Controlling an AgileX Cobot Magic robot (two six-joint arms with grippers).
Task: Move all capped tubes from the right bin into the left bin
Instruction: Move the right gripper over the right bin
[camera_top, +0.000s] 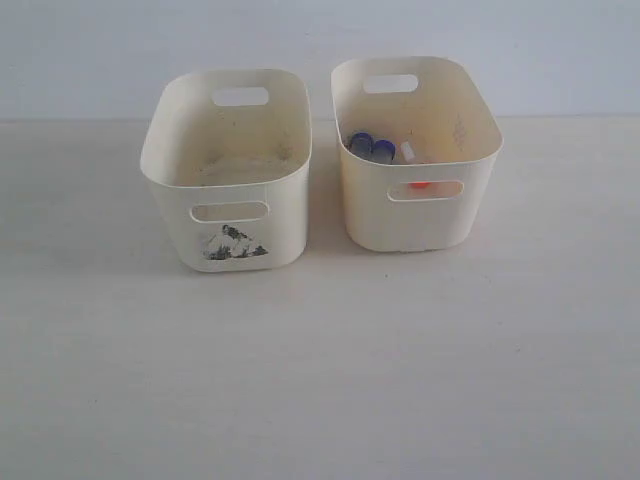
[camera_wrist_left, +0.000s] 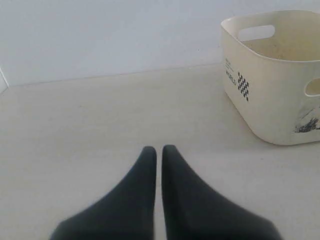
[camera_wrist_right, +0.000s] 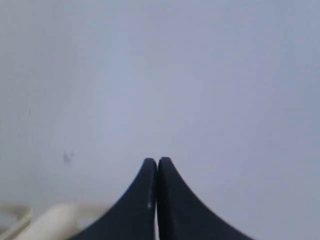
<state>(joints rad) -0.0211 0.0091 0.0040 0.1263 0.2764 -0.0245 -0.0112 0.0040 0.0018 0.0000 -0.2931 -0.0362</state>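
1. The left gripper (camera_wrist_left: 159, 149), a pair of black tapered fingers, is closed to a hairline slit and carries nothing. It hangs low over the pale table (camera_wrist_left: 75, 150), apart from the bins. Sent into a bin like this it would only poke at the contents, so it must spread first.
2. The right gripper (camera_wrist_right: 157, 160) is likewise pressed together and empty, facing mostly blank wall (a blurred cream shape at the picture's edge may be a bin rim, I cannot tell). With so little in view, a descent could be misjudged and land on a rim.
3. The left bin (camera_top: 290, 215) is cream rounded-rectangular plastic with oval handle slots and a small black mountain-like print; no tube shows in it. It looks light, so a knock from an arm could slide or tip it, and a release too near the rim could miss.
4. The right bin (camera_top: 365, 215), the same cream plastic but plain-fronted, stands just beside it, not touching. A reach across could catch its tall wall.
5. The capped tubes (camera_top: 372, 147), small and whitish with dark blue caps, lie together inside the right bin near the wall facing the left bin. An orange-red cap (camera_top: 420, 185) shows through the front slot. Round and crowded, they may roll from closing fingers, or two may lift together and one fall (the one behind the front wall is easily overlooked).
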